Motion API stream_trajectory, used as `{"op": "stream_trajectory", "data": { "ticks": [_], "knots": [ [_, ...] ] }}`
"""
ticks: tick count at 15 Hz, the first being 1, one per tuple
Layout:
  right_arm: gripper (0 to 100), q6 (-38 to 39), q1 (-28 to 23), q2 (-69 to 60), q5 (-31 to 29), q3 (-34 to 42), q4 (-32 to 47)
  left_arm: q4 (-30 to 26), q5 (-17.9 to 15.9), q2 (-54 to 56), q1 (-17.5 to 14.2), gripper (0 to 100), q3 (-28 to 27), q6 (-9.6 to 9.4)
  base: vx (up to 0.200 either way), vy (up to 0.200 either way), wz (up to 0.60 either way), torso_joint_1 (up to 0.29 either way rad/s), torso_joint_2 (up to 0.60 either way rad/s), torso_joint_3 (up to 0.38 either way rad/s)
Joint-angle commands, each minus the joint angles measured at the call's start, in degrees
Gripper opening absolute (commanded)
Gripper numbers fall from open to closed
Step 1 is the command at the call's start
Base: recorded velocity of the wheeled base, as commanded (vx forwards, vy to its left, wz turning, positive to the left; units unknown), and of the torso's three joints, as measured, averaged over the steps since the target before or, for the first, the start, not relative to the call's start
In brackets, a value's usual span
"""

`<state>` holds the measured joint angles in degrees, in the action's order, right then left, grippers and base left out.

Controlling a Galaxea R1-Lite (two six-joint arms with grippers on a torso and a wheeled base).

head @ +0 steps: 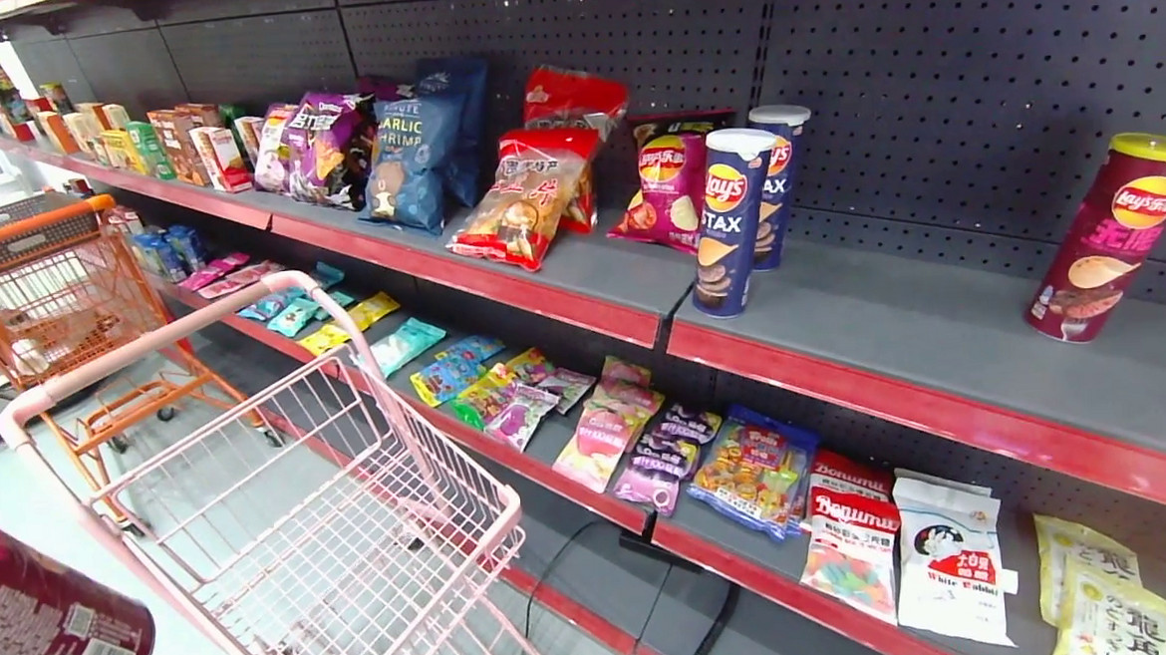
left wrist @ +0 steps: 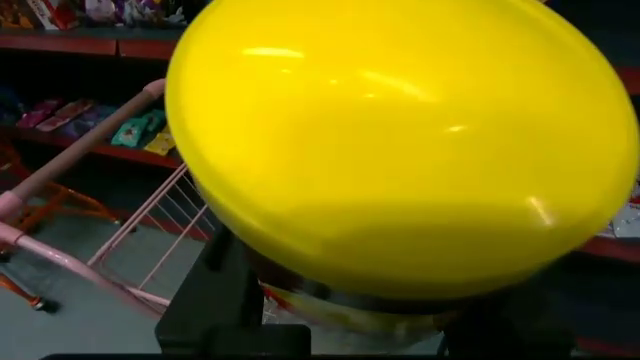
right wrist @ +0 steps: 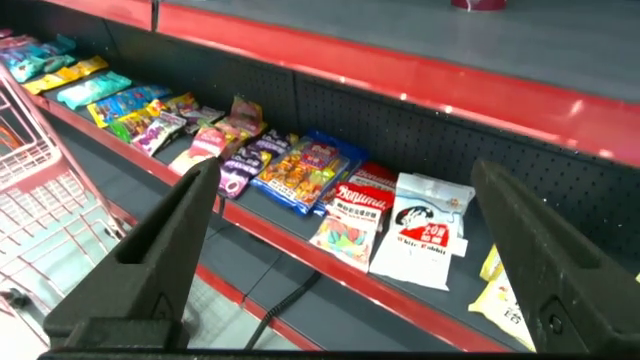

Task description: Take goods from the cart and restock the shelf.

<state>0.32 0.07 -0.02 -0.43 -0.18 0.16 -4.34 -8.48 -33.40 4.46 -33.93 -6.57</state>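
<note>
Grey shelf (head: 893,341), pink cart (head: 194,326), left hand (left wrist: 360,325) gripping maroon can (head: 40,635) (right hand (right wrist: 347,178) spread)

Bright light from above, glare streaks on yellow lid (left wrist: 400,140).

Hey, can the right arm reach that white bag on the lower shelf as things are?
Probably yes. The right gripper is open and empty, facing the white bag, with nothing between them; the upper shelf leaves room above.
</note>
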Motion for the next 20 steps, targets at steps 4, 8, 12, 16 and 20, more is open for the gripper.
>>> {"op": "stream_trajectory", "data": {
  "ticks": [4, 8, 12, 16, 20],
  "knots": [
    [100, 0.3, 0.0, 0.0, 0.0, 0.0, 0.0, -3.7, -0.3, 5.4, 0.1, 0, 0.6, -0.02, 0.0, 0.0, 0.0, 0.174, -0.4, -0.233],
    [100, 0.4, 0.0, 0.0, 0.0, 0.0, -0.1, -3.7, -0.4, 8.2, 0.1, 0, 2.8, -0.2, 0.0, 0.0, -0.3, 0.034, -0.08, -0.04],
    [100, 0.6, 0.0, 0.0, 0.0, 0.0, -0.1, -3.7, -0.2, 7.7, 0.1, 0, 2.5, -5.29, 0.0, 0.0, -0.6, 0.007, 0.0, -0.005],
    [100, 0.6, 0.0, 0.0, 0.0, 0.0, -0.1, -3.7, -0.1, 7.9, 0.1, 0, 2.8, -6.35, 0.0, 0.0, -0.6, 0.004, 0.0, 0.0],
    [100, 0.5, 0.0, 0.0, 0.0, 0.0, -0.1, -3.7, 0.0, 8.2, 0.1, 0, 2.9, -6.44, 0.0, 0.0, -0.6, 0.004, 0.0, 0.005]
  ]
}}
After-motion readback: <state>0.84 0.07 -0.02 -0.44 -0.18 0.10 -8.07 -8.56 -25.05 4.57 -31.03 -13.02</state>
